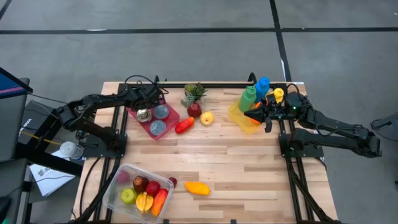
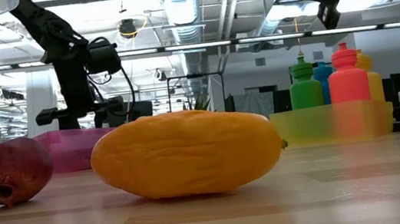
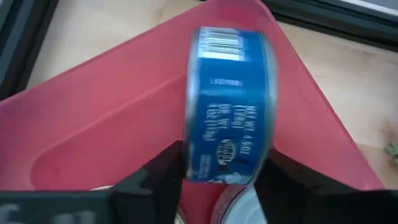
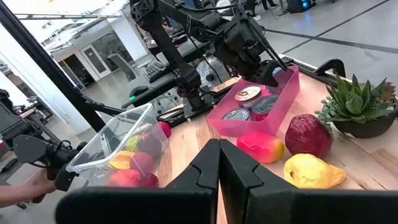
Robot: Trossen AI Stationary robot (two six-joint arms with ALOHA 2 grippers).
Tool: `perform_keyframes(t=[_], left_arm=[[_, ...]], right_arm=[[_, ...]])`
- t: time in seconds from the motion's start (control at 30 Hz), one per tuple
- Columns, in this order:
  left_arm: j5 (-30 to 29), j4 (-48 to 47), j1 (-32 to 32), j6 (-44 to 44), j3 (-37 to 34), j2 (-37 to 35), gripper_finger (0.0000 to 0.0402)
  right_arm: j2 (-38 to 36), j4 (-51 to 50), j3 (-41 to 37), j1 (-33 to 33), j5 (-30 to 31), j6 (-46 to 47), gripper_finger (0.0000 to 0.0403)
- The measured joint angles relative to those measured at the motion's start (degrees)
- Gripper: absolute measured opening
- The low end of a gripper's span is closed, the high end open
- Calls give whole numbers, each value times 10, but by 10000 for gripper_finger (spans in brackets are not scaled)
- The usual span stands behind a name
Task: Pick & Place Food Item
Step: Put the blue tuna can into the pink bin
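A pink tray at the table's far left holds several flat cans. My left gripper reaches down into the tray's far end and is shut on a blue-labelled can, which also shows in the right wrist view as the blue can. My right gripper hangs shut and empty over the yellow bin at the far right. Its shut fingers fill the bottom of its own view. My left gripper pinches the blue can between its two fingers, one on each flat end, at the can's lower part. The fingers slant down from the table's left. The can stands on edge over the tray floor; whether it is lifted clear I cannot tell.
A clear tub of fruit stands at the near left, a yellow mango beside it. A red mango, a pomegranate, a yellow fruit and a potted plant lie mid-table. Bottles stand in the yellow bin.
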Motion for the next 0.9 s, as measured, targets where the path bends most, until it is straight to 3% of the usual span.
perform_keyframes(t=[0.07, 0.3, 0.6, 0.9], left_arm=[[1, 5, -2, -2, 0, -1, 141], [21, 6, -5, -19, 0, -16, 141], [37, -32, -8, -50, 0, -132, 141], [65, -23, -8, -193, -72, -217, 141]], right_arm=[[0, 0, 0, 0, 0, 0, 0], [0, -6, 0, 1, -2, 1, 0], [0, -16, 0, 13, -2, -11, 0], [0, -16, 0, 20, -2, -15, 0]])
